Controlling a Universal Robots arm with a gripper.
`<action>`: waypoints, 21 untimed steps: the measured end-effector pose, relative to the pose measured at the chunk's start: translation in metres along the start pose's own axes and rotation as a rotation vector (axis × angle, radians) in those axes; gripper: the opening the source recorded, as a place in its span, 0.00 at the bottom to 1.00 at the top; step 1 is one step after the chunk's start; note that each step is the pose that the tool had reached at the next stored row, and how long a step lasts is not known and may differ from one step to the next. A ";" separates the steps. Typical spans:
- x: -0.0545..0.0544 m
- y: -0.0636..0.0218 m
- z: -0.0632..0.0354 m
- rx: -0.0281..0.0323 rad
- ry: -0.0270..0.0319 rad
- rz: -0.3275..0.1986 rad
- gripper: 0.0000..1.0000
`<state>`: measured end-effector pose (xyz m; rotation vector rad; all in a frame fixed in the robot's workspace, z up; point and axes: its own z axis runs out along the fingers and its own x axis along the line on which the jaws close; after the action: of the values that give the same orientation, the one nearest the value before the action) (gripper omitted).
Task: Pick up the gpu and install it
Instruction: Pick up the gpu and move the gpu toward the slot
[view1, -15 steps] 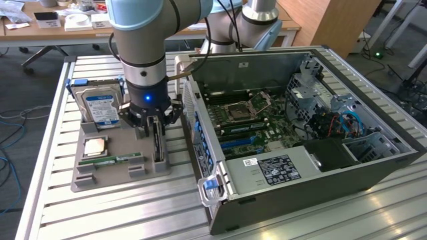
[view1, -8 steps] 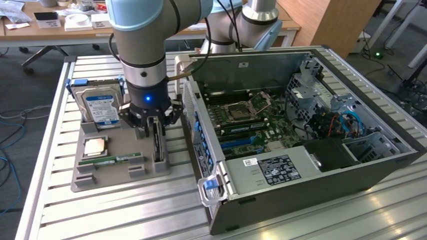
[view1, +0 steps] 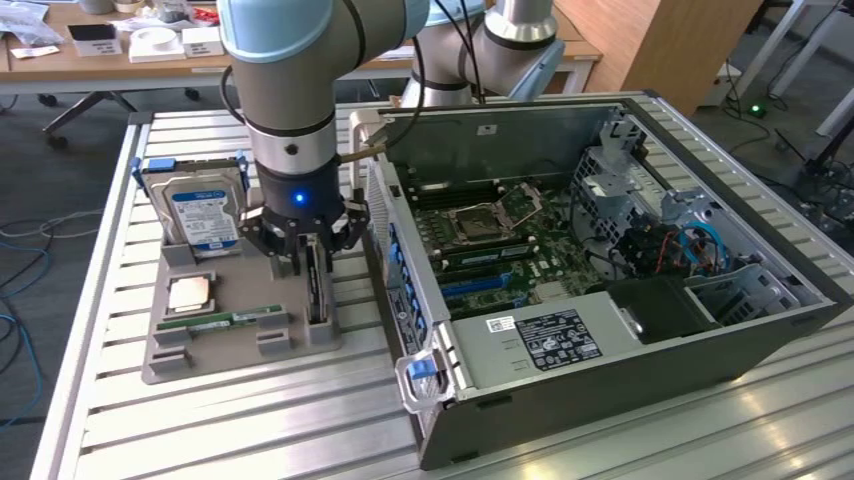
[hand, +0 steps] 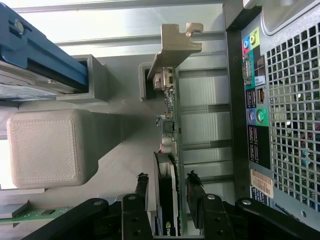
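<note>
The gpu stands on its long edge in a slot of the grey holder, a thin dark board. In the wrist view the gpu runs away from the camera, its silver end bracket at the far end. My gripper hangs straight down over the card. The gripper is part closed, one black fingertip on one side of the board and the other on the opposite side. The fingers have stopped about the card's thickness apart, so the card is likely clamped.
The holder also carries a blue-labelled hard drive, a CPU and a green RAM stick. The open computer case lies close on the exterior view's right, motherboard exposed; its rear ports are beside the card.
</note>
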<state>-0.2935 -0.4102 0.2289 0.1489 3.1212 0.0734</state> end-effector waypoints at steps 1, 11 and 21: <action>0.000 0.0000 0.0000 0.0000 0.0000 0.000 0.44; 0.000 0.0000 0.0000 0.0000 0.0000 0.000 0.43; 0.000 0.0000 0.0000 0.0000 0.0000 0.000 0.36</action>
<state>-0.2934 -0.4102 0.2289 0.1489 3.1212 0.0733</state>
